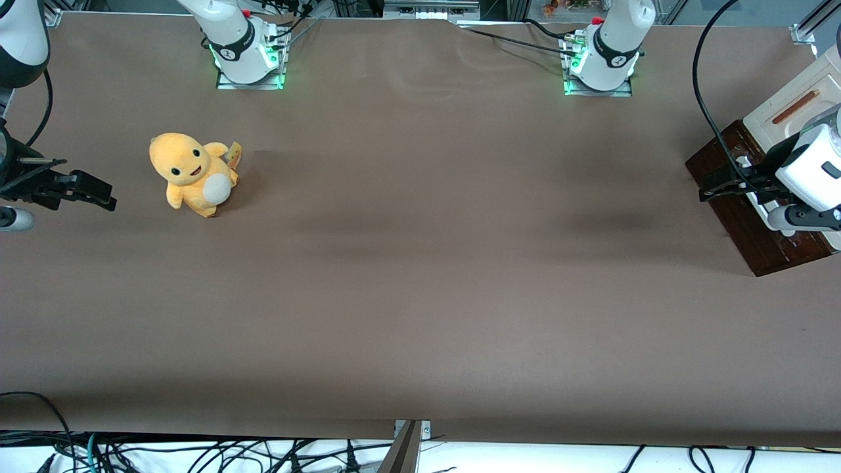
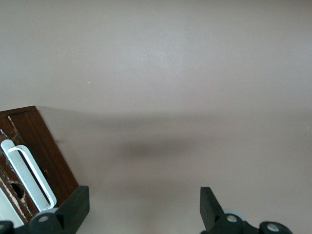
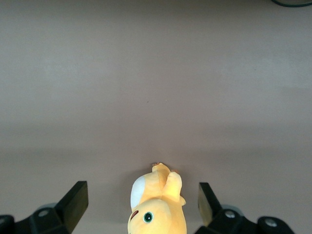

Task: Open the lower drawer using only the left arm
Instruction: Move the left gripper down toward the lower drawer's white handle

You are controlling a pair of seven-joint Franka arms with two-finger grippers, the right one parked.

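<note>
Lower drawer (image 1: 749, 217): dark brown wood front w/ white bar handle (image 2: 29, 175), at the working arm's end of the surface (image 1: 420, 263), approx 3 o'clock from the yellow plush toy (image 1: 192, 173). Left arm (image 1: 811, 164) reaches in high over the drawer front. Gripper (image 2: 144, 207) spread wide, holding nothing, one finger (image 2: 73, 204) just beside the handle. Drawer interior not visible. Cream-white panel w/ brown slot (image 1: 788, 108) sits above it.

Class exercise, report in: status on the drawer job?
Gripper open, above lower drawer, beside its white handle, not gripping. Drawer front looks shut. Plush toy toward parked arm's end, not in the way.
</note>
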